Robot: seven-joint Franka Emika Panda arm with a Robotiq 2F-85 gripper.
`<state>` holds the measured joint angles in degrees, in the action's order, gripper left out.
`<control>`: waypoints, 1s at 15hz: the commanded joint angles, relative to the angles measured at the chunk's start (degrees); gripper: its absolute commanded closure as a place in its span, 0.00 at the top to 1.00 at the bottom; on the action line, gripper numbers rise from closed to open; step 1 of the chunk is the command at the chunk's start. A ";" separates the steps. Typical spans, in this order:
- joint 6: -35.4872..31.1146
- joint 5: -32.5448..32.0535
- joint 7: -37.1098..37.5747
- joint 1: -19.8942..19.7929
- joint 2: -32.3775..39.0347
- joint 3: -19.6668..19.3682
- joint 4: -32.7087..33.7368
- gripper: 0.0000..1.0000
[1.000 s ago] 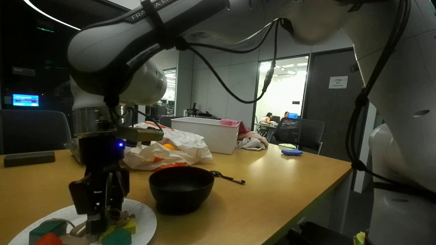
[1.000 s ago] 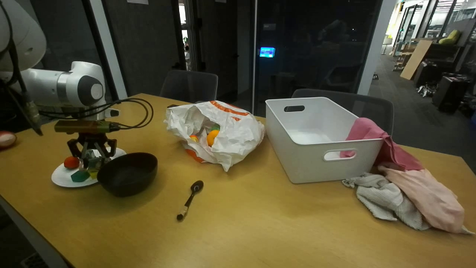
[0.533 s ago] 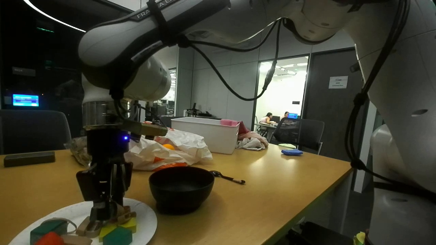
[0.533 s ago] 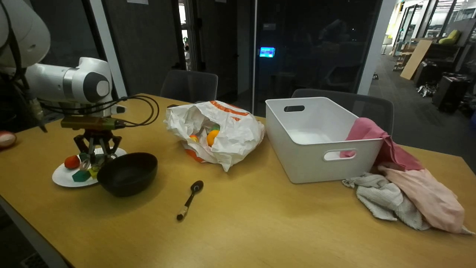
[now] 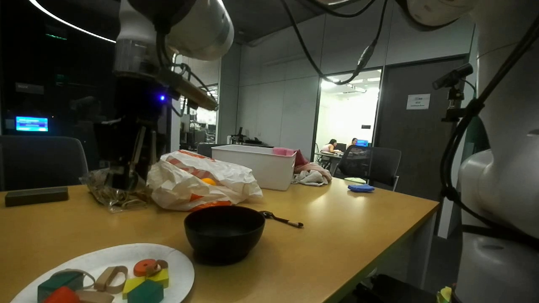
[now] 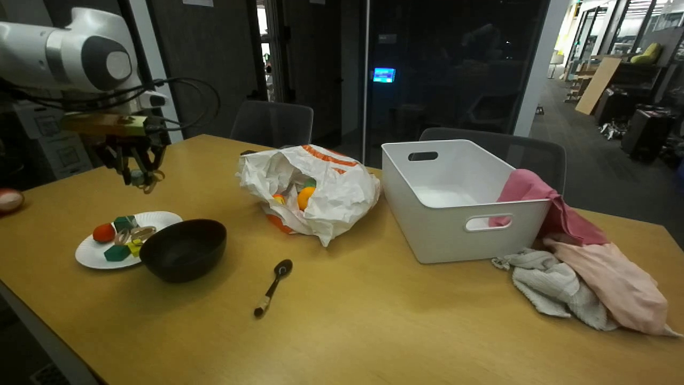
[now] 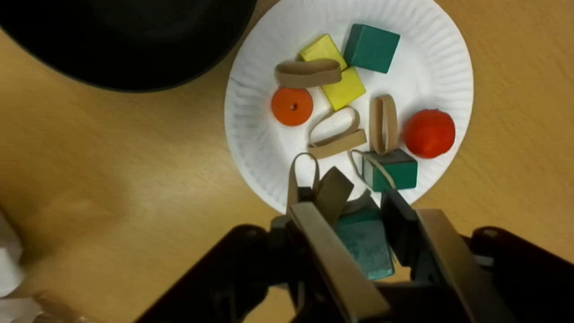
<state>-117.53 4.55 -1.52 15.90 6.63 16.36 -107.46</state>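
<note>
In both exterior views, the plate (image 5: 105, 254), bearing blocks (image 5: 145, 291) and bands (image 5: 104, 278), sits left of the bowl (image 5: 223, 248), the spoon (image 6: 273, 286) right of it; behind, the bag (image 6: 342, 198) lies left of the bin (image 6: 449, 235), perhaps touching.

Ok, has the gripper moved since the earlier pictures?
Yes, upward: in both exterior views the gripper has risen from the white plate, its lower end now higher in the picture than the black bowl, which stayed put.

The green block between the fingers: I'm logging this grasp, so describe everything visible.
The green block is box-shaped, with flat faces and straight edges, apparently painted wood. It hangs above the table, gripped and partly hidden by the fingers. A tan band sits alongside; whether it touches the block is unclear.
</note>
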 commanded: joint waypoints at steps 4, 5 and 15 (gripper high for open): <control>-0.18 -2.35 8.90 -4.55 -8.31 -5.61 -6.41 0.17; 0.49 -2.55 10.21 -5.45 -8.61 -6.48 -7.69 0.17; 6.18 0.18 10.80 -7.51 -6.90 -7.97 -15.96 0.67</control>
<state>-112.69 3.46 8.70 8.18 0.60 8.21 -122.98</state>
